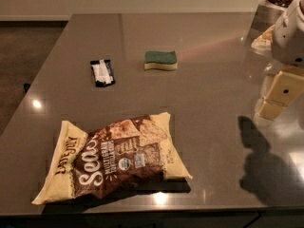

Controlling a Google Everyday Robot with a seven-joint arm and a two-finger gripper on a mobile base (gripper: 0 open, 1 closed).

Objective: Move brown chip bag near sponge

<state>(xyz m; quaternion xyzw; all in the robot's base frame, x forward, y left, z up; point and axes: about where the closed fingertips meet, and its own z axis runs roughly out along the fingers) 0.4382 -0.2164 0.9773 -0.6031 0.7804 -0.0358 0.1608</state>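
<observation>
A glossy grey tabletop fills the view. The brown chip bag, dark-centred with white script and cream-yellow edges, lies flat near the front edge, well apart from the sponge. The gripper hangs far to the bag's right; it is wide open.

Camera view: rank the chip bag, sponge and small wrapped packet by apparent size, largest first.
1. Chip bag: clearly largest, though nearest the camera.
2. Sponge and packet: look alike, not ranked.
End effector hangs at the right edge.
</observation>
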